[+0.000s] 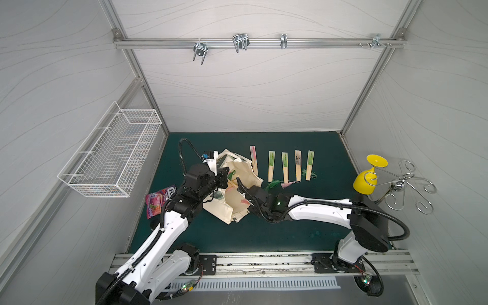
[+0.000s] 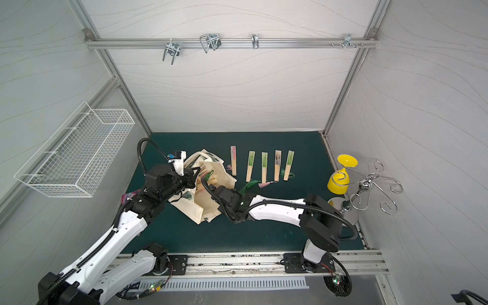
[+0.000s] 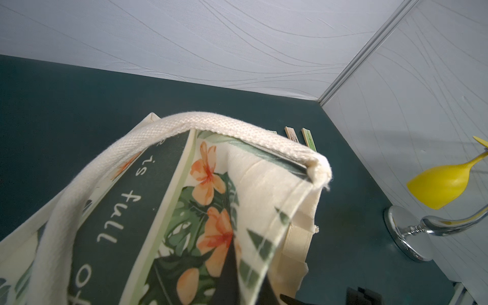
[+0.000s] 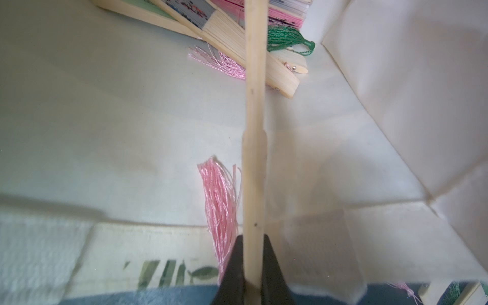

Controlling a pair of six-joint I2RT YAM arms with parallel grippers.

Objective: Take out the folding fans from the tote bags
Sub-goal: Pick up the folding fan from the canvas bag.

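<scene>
Our right gripper [image 4: 254, 266] is clamped on a held fan [image 4: 254, 118] inside the tote bag [image 1: 224, 211]. Our left gripper [image 1: 224, 173], closed, pinches the bag's rim at about its 11 o'clock. Five laid-out fans [image 1: 284, 166] line the green mat [image 1: 264, 232] at the bag's 2 o'clock. At least three more fans [image 4: 224, 34] lie inside, so we judge the job roughly half done.

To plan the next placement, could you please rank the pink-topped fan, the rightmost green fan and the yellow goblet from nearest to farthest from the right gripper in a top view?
Right gripper, shut on the held fan in the tote bag:
1. Pink-topped fan, beside the bag.
2. Rightmost green fan, the row's far end.
3. Yellow goblet, by the right wall.
</scene>
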